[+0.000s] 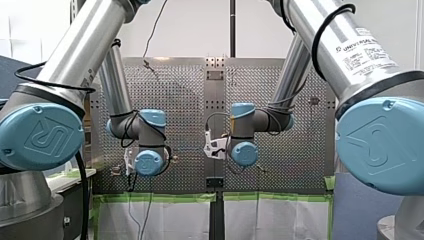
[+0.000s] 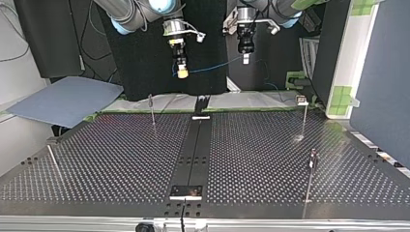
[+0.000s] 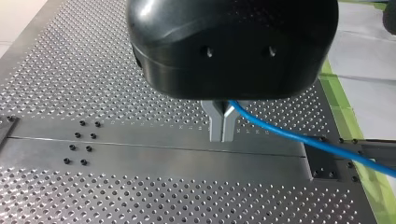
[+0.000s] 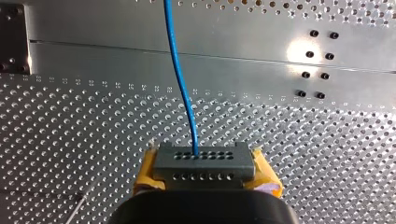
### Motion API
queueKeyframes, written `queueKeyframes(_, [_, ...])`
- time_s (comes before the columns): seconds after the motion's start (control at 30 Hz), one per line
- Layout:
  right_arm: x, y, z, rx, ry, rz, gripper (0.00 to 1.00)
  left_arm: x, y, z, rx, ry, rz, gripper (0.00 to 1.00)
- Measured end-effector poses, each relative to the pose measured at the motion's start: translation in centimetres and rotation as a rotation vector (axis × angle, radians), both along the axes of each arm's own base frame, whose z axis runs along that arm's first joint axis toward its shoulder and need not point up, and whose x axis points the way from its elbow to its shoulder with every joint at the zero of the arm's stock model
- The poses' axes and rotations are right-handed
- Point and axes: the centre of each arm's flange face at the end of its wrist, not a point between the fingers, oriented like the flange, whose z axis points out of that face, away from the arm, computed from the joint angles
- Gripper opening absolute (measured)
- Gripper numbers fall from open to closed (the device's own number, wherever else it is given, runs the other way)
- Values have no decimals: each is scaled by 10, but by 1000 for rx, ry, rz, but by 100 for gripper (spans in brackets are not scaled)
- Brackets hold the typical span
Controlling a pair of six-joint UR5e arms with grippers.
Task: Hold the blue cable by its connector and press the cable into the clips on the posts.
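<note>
- Currently my right end effector is clamped tight on the grey connector of the blue cable.
- My left end effector pinches the cable further along, fingers closed on it.
- Between them the cable spans sideways, high above the counter.
- The posts stand below; I judge the one at the top view's left nearest my right arm.
</note>
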Motion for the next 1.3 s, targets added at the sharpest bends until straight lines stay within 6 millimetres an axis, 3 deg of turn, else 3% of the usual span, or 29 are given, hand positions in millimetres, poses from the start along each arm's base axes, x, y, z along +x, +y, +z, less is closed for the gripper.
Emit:
queueKeyframes(0.33, [1,0,0,0,-1,0,0,0,0,0,0,0,0,0])
queueKeyframes(0.63, [33,14,-17,23,-38,1,0,0,0,0,0,0,0,0])
queueKeyframes(1.0, [55,70,-77,81,36,49,0,0,0,0,0,0,0,0])
queueKeyframes(1.2, [50,82,-108,113,83,58,0,-1,3,-3,10,6,-1,0])
queueKeyframes(1.3, [42,78,-112,122,76,35,0,-4,11,-13,39,25,-1,0])
